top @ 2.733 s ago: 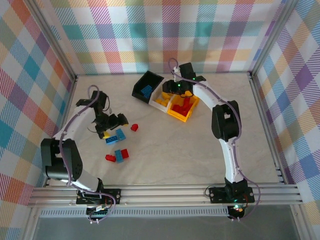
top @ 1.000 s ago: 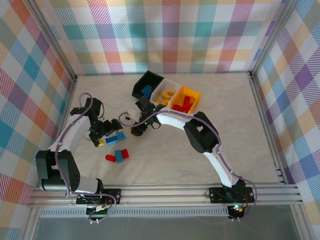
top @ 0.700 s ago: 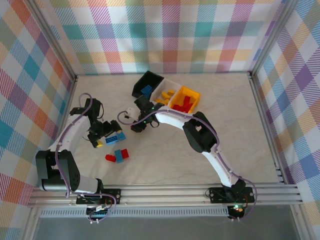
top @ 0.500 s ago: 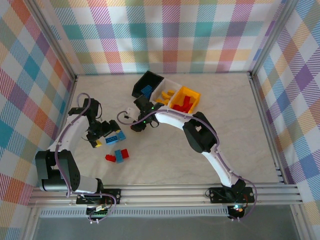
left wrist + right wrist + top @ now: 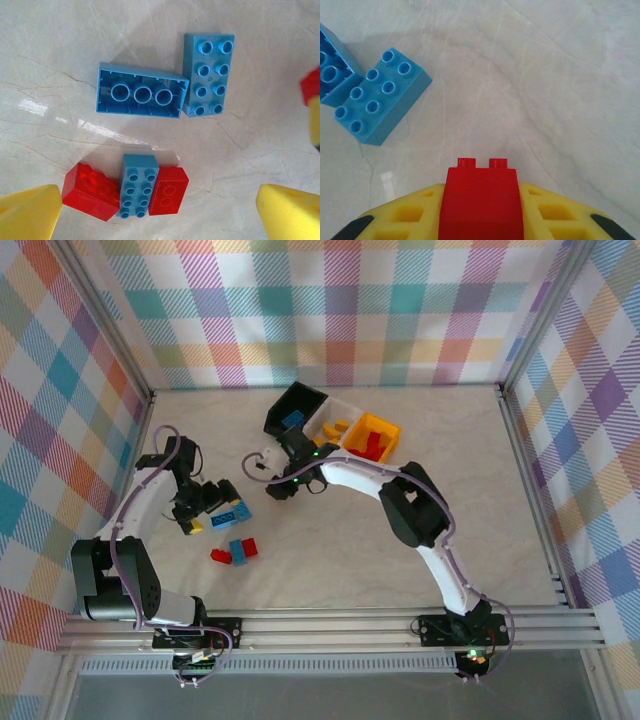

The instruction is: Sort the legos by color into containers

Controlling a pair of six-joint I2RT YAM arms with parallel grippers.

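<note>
- Step: red brick (image 5: 481, 192) clamped in right gripper (image 5: 481, 220), mid-table beside the blue bricks (image 5: 382, 102). Next, likely a lift and carry to the orange bin (image 5: 390, 424), where reds lie.
- Brick: small, glossy, two studs showing.
- Left gripper (image 5: 160, 212): jaws wide, grasping nothing, above the blue bricks.

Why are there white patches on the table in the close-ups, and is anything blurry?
Left wrist: glare off the glossy table, a soft shadow beside the upturned blue brick, yellow fingertips out of focus. Right wrist: a glare patch near the red brick. Top view: even light.
</note>
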